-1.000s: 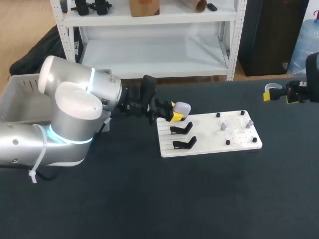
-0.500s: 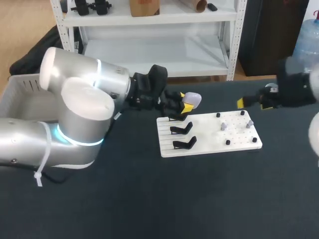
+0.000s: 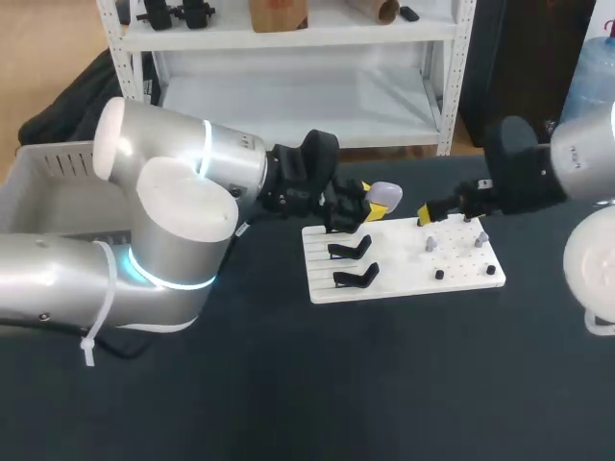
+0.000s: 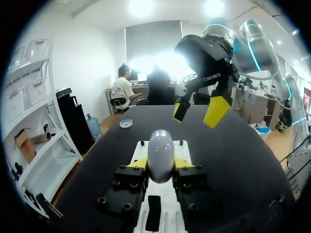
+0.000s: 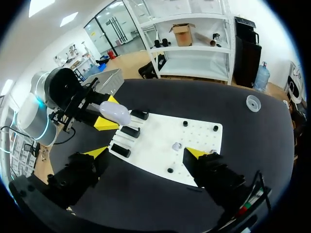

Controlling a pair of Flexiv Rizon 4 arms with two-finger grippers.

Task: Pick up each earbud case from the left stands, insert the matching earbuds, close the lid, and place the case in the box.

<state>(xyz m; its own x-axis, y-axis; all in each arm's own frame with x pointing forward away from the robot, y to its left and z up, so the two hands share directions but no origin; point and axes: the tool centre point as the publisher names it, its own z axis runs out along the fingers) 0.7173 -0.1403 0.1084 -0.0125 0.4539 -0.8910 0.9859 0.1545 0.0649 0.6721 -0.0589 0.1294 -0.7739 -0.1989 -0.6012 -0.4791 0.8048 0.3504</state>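
The earbud case (image 4: 160, 155) looks like smooth, slightly glossy plastic, the white board (image 3: 404, 271) and its black stands (image 3: 354, 278) look matt plastic, and the table (image 3: 288, 384) has a dark, matt, cloth-like cover.

A white perforated board (image 5: 199, 138) is seen lying on the dark bench (image 5: 204, 104) under the right jaws, which are spread wide with nothing held between them. Three black stands (image 5: 130, 131) are ranged along one end of the board. Near them, a pale grey oval earbud case (image 5: 115, 112) is gripped in the left jaws of a silver arm (image 5: 46, 104).
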